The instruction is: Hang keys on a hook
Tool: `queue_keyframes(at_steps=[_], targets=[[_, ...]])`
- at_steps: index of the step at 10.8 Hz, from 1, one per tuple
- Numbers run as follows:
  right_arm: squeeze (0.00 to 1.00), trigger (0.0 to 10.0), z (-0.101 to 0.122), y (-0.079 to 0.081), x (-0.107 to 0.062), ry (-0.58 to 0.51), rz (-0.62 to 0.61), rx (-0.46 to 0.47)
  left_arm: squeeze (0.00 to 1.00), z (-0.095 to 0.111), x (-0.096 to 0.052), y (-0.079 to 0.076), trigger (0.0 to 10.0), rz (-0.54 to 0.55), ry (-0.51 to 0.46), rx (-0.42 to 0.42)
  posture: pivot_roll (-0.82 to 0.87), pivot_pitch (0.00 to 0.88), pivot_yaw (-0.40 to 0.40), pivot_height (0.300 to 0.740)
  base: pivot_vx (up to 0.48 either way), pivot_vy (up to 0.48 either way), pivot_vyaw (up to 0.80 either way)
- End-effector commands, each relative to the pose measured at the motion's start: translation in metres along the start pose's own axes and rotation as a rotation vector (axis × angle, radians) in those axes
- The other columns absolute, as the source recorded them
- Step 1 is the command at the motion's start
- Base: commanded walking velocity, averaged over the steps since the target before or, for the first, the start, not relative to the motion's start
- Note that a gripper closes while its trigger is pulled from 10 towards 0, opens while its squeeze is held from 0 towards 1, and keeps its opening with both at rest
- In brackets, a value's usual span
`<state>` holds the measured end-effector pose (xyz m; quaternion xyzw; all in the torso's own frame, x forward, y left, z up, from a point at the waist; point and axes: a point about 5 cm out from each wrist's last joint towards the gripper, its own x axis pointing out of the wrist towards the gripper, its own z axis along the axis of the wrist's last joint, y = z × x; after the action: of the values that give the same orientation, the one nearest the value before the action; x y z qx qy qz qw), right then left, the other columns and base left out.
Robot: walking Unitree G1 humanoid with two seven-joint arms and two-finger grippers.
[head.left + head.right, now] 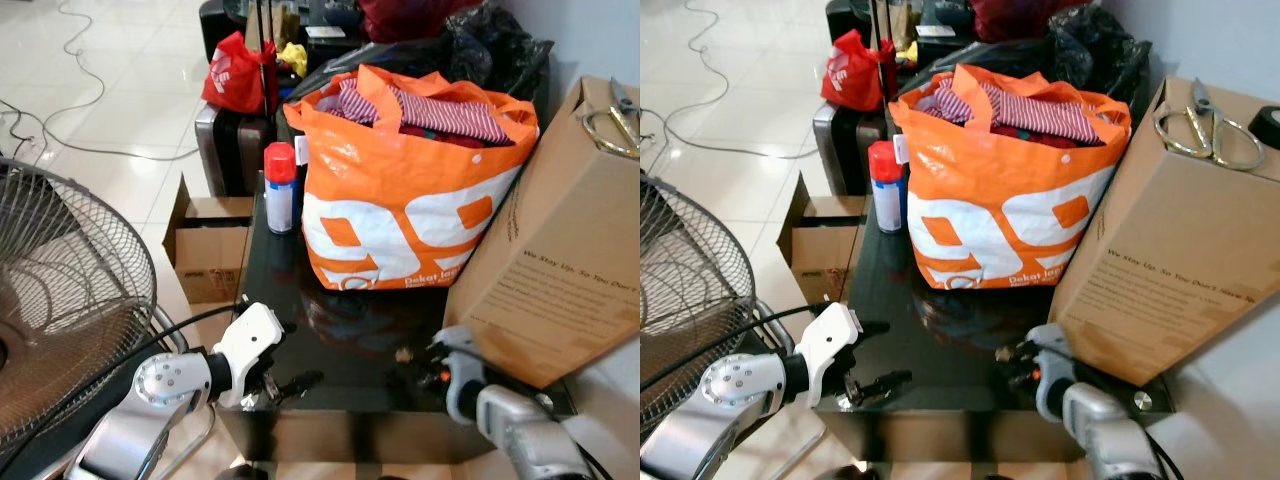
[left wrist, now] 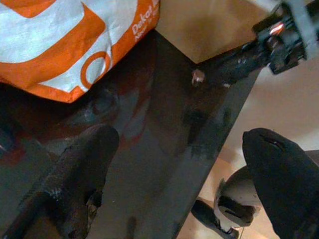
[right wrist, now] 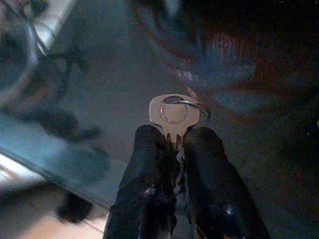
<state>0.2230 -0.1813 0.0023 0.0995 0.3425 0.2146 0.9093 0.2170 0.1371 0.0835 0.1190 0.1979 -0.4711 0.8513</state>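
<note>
Your right end effector (image 3: 172, 144) sits low over the near edge of the glossy black worktop (image 1: 340, 350), its two black fingers pressed together on the blade of a small silver key (image 3: 172, 115) whose round head and wire ring poke out past the tips. Your left end effector (image 1: 285, 385) hovers at the worktop's near left corner with its fingers spread wide, gripping nothing. Behind them stand an orange-and-white shopping bag (image 1: 400, 215), a leaning brown cardboard box (image 1: 560, 270) and a red-capped spray can (image 1: 280, 188).
</note>
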Motion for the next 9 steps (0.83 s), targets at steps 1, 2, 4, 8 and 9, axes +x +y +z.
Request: queue_keyframes(at_steps=[1, 2, 4, 8, 9], targets=[[0.0, 0.0, 0.016, 0.005, -0.009, -0.106, 0.054, 0.069, 0.0, 0.005, -0.001, 0.001, 10.0, 0.021, -0.028, 0.005, -0.05, 0.0, -0.03, 0.74, 0.0, 0.0, 0.0], [0.0, 0.0, 0.023, 0.011, -0.015, -0.176, 0.105, 0.121, 0.0, 0.006, -0.002, 0.002, 10.0, 0.034, -0.04, -0.001, -0.06, 0.0, -0.026, 0.74, 0.0, 0.0, 0.0], [0.0, 0.0, 0.04, 0.026, -0.029, -0.32, 0.233, 0.246, 0.0, 0.01, -0.003, 0.006, 10.0, 0.072, -0.074, -0.022, -0.05, 0.0, -0.016, 0.74, 0.0, 0.0, 0.0], [0.0, 0.0, 0.062, 0.044, -0.05, -0.461, 0.318, 0.354, 0.0, 0.023, 0.0, 0.015, 10.0, 0.283, -0.187, -0.042, -0.05, 0.0, -0.034, 0.74, 0.0, 0.0, 0.0], [0.0, 0.0, 0.064, 0.047, -0.052, -0.478, 0.327, 0.366, 0.0, 0.026, 0.0, 0.017, 10.0, 0.32, -0.201, -0.032, -0.05, 0.0, -0.033, 0.74, 0.0, 0.0, 0.0]])
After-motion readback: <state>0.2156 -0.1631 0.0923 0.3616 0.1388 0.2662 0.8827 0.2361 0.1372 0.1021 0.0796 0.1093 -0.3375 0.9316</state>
